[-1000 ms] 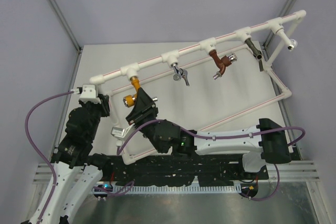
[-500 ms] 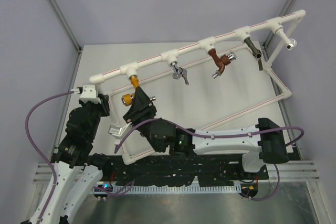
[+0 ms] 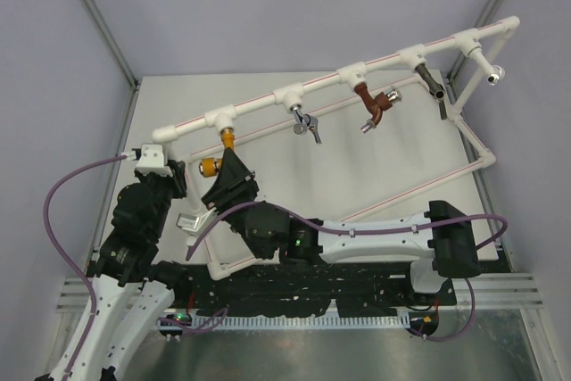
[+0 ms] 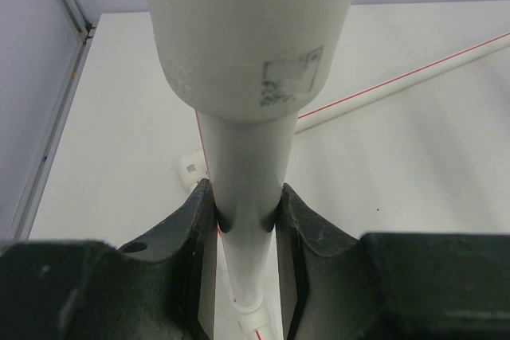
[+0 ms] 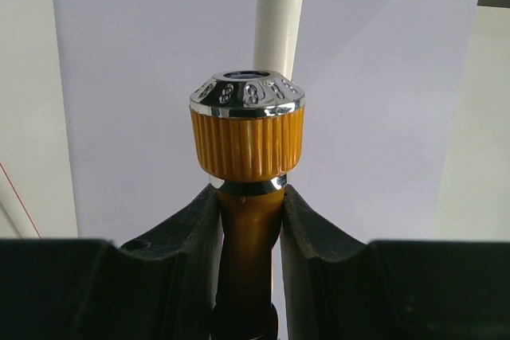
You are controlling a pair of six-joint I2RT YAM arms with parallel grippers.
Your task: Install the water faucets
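Two grippers are at work, and both are closed on something. We see the right gripper (image 5: 249, 216) clamped on the neck of the orange-yellow faucet (image 3: 221, 154), its two black fingers (image 5: 190, 232) pressing the smooth orange stem from either side, just under the ribbed orange collar. In the right wrist view the faucet's long axis stands upright between the jaws, with the silver knob (image 5: 247, 93) at the top end. We can barely make out the knob's centre from this angle. From above, the faucet hangs at the leftmost tee (image 3: 222, 118) of the white pipe frame (image 3: 393, 62). Its threaded end meets the tee and its body runs back toward the arm bases, leaning a little left, and the knob points left, roughly along the rail. The left gripper (image 4: 245, 211) is shut on a white pipe (image 4: 244, 165) at the frame's left end, just below a wider white fitting (image 4: 247, 29). Further along the rail hang a grey tap (image 3: 308, 126) and a reddish-brown tap (image 3: 375, 106), both well apart from either gripper and above the pale table (image 3: 357, 176).
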